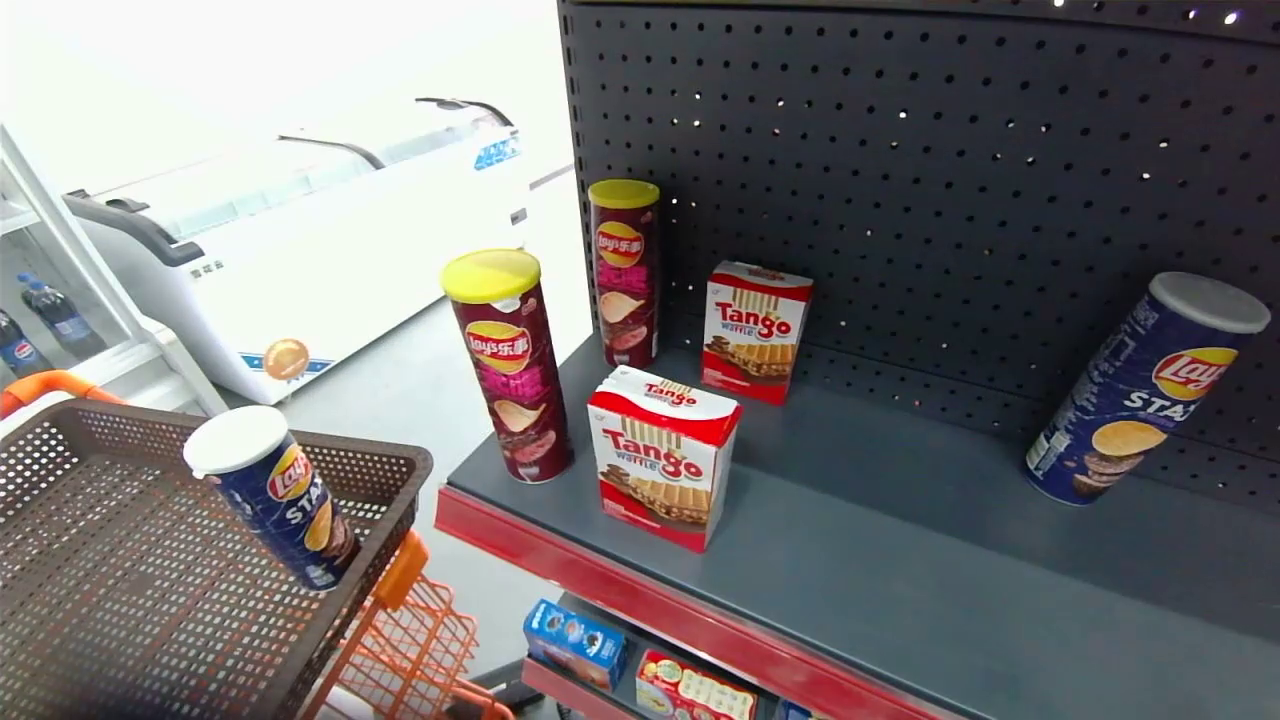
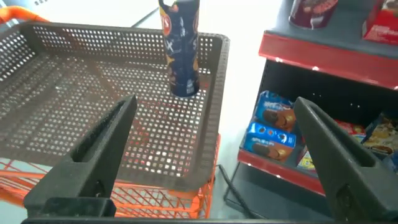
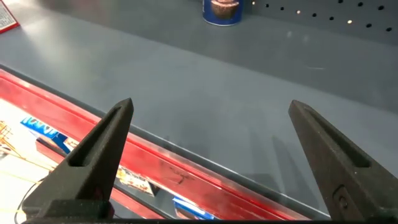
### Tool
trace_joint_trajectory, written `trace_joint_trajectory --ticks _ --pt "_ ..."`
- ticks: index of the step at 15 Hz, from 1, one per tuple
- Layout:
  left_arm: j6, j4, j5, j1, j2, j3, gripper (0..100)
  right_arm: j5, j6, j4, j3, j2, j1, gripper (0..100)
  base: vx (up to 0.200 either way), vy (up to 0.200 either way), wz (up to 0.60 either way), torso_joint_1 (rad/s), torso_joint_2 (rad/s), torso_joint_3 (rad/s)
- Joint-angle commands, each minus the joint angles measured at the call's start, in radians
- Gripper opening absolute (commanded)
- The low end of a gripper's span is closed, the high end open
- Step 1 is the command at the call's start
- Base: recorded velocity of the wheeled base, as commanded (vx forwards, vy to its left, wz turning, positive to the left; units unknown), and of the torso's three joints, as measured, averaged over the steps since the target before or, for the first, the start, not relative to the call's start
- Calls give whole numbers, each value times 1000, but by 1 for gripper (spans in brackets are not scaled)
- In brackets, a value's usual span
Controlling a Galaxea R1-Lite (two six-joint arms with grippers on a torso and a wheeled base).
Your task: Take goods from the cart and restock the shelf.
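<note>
Inspecting from the left: the basket (image 1: pixel 95 560) holds one blue can (image 1: pixel 275 500), upright on the mesh floor and close to the wall nearest the shelf (image 1: pixel 900 520). The left tool (image 2: pixel 214 104) hangs above the basket with its jaws spread wide and nothing between them.

Risk one: the blue can is tall and narrow on an uneven mesh, so a glancing finger would likely tip it. Its closeness to the wall leaves little room for a finger on that side.

Risk two: a low lift may catch the can's base on the basket rim during transfer.

On the shelf, the front red can (image 1: pixel 510 370) stands near the red lip, with the front box (image 1: pixel 665 460) just beside it. A rear red can (image 1: pixel 625 275) and rear box (image 1: pixel 755 330) stand behind.

Risk three: a carry passing low over this group could knock the front red can off the edge.

The right tool (image 3: pixel 211 107) sits over the bare shelf front, jaws spread and empty, and could obstruct a placement there. The matching shelf can (image 1: pixel 1140 390) stands far right against the backing. A careless set-down beside it may topple it.
</note>
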Motion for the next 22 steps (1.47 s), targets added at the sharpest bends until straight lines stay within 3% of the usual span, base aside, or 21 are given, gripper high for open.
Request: trace_joint_trajectory --ticks 1,2,3,4,6,9,10,12,14,17,19,20,22 --pt "28 33 10 2 250 -164 100 1 0 0 0 1 0 100 0 0 0 0 0 0" --pt "76 8 16 5 370 -191 100 1 0 0 0 1 0 100 0 0 0 0 0 0" --pt "80 -27 22 5 448 -228 100 1 0 0 0 1 0 100 0 0 0 0 0 0" --pt "79 -58 28 8 508 -253 100 1 0 0 0 1 0 100 0 0 0 0 0 0" --pt "76 -107 27 83 621 -279 100 1 0 0 0 1 0 100 0 0 0 0 0 0" --pt "70 -165 83 86 744 -259 100 1 0 0 0 1 0 100 0 0 0 0 0 0" --pt "38 -191 90 83 804 -251 100 1 0 0 0 1 0 100 0 0 0 0 0 0" --pt "18 -250 94 81 896 -250 100 1 0 0 0 1 0 100 0 0 0 0 0 0" --pt "10 -343 93 77 1019 -244 100 1 0 0 0 1 0 100 0 0 0 0 0 0" --pt "8 -685 86 91 1256 -158 100 -1 0 0 0 1 0 100 0 0 0 0 0 0" --pt "10 -811 86 94 1342 -126 100 1 0 0 0 1 0 100 0 0 0 0 0 0" --pt "8 -828 88 95 1358 -124 100 1 0 0 0 1 0 100 0 0 0 0 0 0" --pt "-18 -900 90 108 1448 -132 100 1 0 0 0 1 0 100 0 0 0 0 0 0"
